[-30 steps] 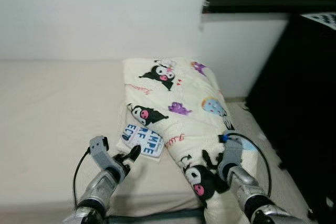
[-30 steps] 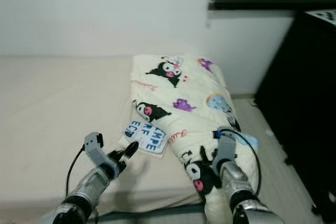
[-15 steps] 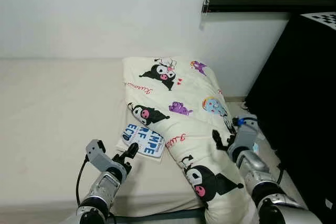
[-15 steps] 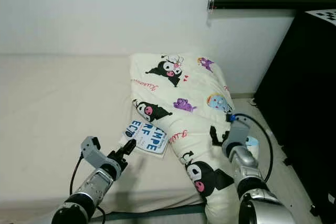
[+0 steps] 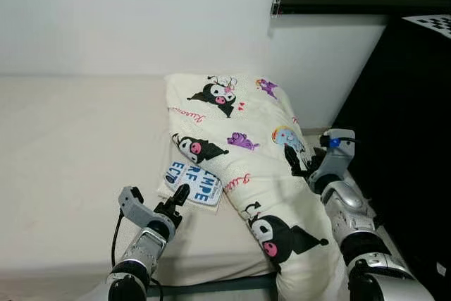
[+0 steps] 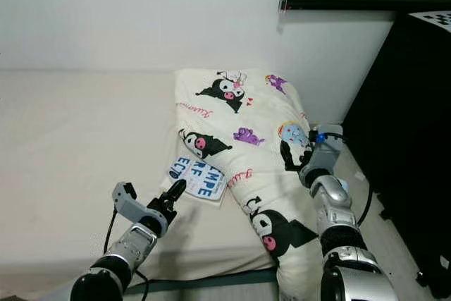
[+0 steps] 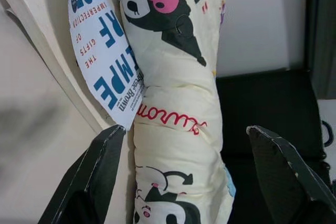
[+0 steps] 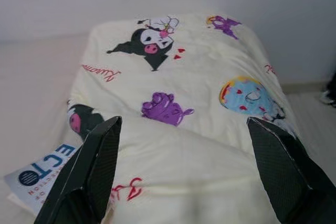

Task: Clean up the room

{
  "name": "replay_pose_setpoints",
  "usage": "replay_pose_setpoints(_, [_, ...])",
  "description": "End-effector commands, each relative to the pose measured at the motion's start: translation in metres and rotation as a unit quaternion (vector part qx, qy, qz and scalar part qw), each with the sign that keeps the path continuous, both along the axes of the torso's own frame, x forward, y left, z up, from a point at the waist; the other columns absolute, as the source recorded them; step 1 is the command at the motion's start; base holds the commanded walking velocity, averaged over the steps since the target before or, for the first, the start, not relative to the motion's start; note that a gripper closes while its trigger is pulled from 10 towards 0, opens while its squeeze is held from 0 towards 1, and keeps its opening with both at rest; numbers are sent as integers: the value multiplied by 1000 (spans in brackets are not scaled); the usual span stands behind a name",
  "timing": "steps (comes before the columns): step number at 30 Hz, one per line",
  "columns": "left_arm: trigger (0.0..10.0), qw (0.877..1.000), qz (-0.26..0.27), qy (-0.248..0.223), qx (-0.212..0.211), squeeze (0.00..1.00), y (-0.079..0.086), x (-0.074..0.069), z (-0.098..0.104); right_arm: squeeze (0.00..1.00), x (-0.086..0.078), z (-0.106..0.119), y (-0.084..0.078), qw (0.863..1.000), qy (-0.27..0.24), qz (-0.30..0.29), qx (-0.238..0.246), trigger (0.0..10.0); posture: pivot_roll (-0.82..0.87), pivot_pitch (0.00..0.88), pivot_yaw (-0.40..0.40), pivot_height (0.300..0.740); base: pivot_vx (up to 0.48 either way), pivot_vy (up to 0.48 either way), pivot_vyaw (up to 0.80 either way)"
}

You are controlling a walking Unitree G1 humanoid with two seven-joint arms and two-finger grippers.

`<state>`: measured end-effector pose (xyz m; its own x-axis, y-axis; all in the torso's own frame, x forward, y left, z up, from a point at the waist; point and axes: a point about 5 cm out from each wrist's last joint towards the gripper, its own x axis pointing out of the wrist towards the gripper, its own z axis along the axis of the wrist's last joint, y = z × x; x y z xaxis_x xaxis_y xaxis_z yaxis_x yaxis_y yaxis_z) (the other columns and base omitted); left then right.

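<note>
Left eye view gives me the layout: the blanket (image 5: 246, 146), cream with cartoon prints, lies in a long bundle on the bed (image 5: 63, 153) by the right edge, its near end drooping over the side toward the floor. A book (image 5: 195, 183) with blue lettering is tucked partly under its left flank. My left gripper (image 5: 177, 199) hovers above the mattress just short of the book's corner; in the left wrist view its fingers (image 7: 100, 166) are spread wide, with nothing between them. My right gripper (image 6: 294, 157) is at the blanket's right side, near the blue print, and its wrist view shows it released too, both fingers (image 8: 94, 166) far apart over the fabric. I judge the blanket soft, light and floppy: it will sag and slide wherever I don't hold it, so I'd pinch a thick fold at the rolled ridge rather than a single layer, one gripper on each side. The book looks stiff and thin, and could slip out as the cloth lifts, so I'd take it by its exposed edge separately.
</note>
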<state>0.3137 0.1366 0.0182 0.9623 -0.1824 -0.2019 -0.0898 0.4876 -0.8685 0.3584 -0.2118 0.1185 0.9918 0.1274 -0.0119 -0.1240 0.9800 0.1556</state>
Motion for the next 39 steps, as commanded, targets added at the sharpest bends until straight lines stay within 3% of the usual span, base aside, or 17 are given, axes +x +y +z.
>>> replay_pose_setpoints(1, [10000, 1000, 1, -11, -10, 0, -3, 2, 3, 0, -2, 2, 7, 1000, -7, 18, 15, 10000, 3, 119, -5, 624, 0, 0, 0])
replay_pose_setpoints(14, [10000, 997, 21, -66, -30, 0, 1, 15, 23, 0, -14, 29, 36, 994, -64, 82, 44, 10000, 10, 222, 12, 574, 0, 0, 0])
replay_pose_setpoints(18, [10000, 991, 28, -102, -80, 0, -5, 23, 37, 0, -22, 55, 47, 988, -98, 99, 59, 10000, 9, 288, 40, 549, 0, 0, 0])
replay_pose_setpoints(22, [10000, 987, 30, -120, -102, 0, -9, 27, 45, 0, -25, 62, 50, 987, -106, 107, 63, 10000, 8, 303, 42, 539, 0, 0, 0])
replay_pose_setpoints(25, [10000, 978, 28, -160, -129, 0, -22, 40, 71, 0, -33, 75, 60, 983, -116, 127, 64, 10000, 5, 352, 54, 519, 0, 0, 0])
replay_pose_setpoints(29, [10000, 977, 33, -171, -125, 0, -29, 49, 86, 0, -37, 81, 65, 982, -118, 129, 66, 10000, -1, 373, 61, 504, 0, 0, 0])
replay_pose_setpoints(34, [10000, 984, 70, -150, -66, 0, -27, 60, 102, 0, -46, 90, 70, 983, -115, 123, 71, 10000, -6, 422, 80, 479, 0, 0, 0])
replay_pose_setpoints(39, [10000, 988, 89, -127, -25, 0, -22, 63, 105, 0, -51, 93, 69, 984, -116, 111, 74, 10000, 0, 460, 94, 469, 0, 0, 0])
